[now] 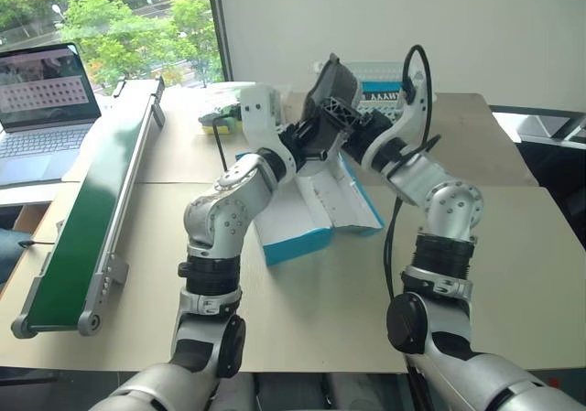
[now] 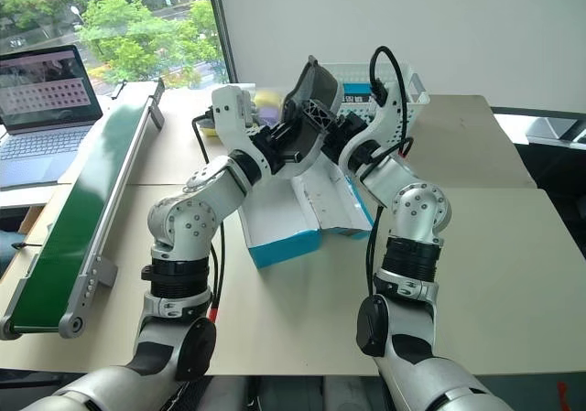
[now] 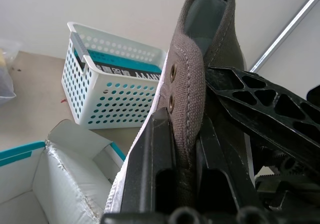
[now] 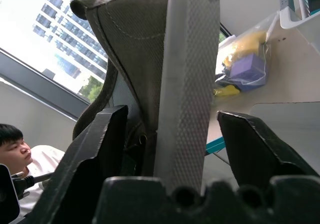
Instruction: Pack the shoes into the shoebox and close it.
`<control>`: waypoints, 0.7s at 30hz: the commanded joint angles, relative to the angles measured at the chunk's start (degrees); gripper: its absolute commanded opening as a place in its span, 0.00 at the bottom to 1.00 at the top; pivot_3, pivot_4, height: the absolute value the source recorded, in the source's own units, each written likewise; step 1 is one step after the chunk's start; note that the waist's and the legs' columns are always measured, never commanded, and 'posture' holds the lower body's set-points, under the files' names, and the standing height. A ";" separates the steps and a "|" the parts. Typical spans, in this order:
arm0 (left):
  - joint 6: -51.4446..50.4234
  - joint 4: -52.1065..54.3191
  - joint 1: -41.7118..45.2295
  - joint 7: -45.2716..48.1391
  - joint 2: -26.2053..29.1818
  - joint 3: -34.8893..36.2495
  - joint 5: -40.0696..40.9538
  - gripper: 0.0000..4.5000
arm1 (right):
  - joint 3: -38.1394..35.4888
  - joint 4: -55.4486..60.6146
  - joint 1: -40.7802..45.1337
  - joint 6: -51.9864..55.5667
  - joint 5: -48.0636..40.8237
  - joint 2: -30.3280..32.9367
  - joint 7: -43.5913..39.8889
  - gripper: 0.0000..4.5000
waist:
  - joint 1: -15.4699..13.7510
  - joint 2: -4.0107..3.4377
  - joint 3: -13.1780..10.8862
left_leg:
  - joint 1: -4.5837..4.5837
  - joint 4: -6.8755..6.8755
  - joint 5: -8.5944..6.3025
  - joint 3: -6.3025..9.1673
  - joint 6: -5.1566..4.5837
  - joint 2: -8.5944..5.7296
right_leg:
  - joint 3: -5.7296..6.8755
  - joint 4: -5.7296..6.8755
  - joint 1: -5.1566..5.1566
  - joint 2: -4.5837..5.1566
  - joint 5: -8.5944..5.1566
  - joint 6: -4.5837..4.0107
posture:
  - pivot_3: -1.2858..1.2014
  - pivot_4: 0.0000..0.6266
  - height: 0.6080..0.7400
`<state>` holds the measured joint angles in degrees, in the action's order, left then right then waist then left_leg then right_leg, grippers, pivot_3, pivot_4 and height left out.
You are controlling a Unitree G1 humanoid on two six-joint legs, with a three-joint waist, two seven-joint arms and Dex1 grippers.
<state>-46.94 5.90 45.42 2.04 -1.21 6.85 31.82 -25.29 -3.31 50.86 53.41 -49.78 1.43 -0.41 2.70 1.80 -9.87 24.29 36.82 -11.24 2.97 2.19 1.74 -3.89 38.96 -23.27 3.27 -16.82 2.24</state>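
- Risk, drop: you have one shoe (image 1: 331, 95) held in the air above the open shoebox (image 1: 307, 211), between both arms. If the left end effector (image 3: 185, 184) lets go before the right end effector (image 4: 175, 149) has a firm hold, expect the shoe to fall onto the surface (image 1: 476, 274) or land askew on the box edge.
- Risk, snag: the shoe stands on end. Lowered this way, it may catch the box wall or the lid flap (image 1: 352, 191).
- Left end effector: fingers pressed together, pinching the shoe's upper at the eyelet edge.
- Right end effector: fingers spread on either side of the sole. One finger (image 4: 100, 144) lies against the upper; the other stands clear of the sole, so treat this as no grip yet.
- Shoebox: lies open on the surface directly below both arms, in front of the white basket (image 3: 107, 92).
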 commanded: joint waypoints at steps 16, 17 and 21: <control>-13.88 10.51 1.42 2.75 10.92 6.97 11.52 0.72 | 4.22 -1.11 2.94 -3.04 1.48 4.71 -3.00 0.07 | 0.20 -0.03 -0.02 | 0.00 -0.01 0.00 0.00 0.00 0.01 | 0.00 -0.02 0.00 -0.01 0.00 0.00 | 0.52 0.24 1.00; -16.10 11.08 0.99 3.95 13.66 8.06 13.12 0.72 | 6.12 -1.24 3.35 -2.69 3.23 6.13 -3.67 0.07 | 0.30 -0.04 -0.03 | 0.01 -0.01 0.00 0.00 0.00 0.02 | 0.00 -0.02 -0.02 -0.02 0.00 0.00 | 0.52 0.24 1.00; -21.56 10.33 1.72 0.54 18.05 19.77 22.80 0.72 | 9.76 -3.19 10.83 3.73 4.94 8.58 -1.16 0.07 | 0.94 -0.14 -0.09 | 0.00 -0.02 0.00 0.00 0.00 0.02 | -0.01 -0.03 -0.03 0.00 0.00 0.00 | 0.52 0.24 1.00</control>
<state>-67.04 14.55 45.51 4.52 16.43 21.56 49.87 -16.22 -8.36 56.00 55.23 -43.73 9.85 -1.99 3.64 1.66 -9.96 24.29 36.80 -11.24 2.97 2.19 1.78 -3.91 38.94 -23.32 3.26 -16.83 2.25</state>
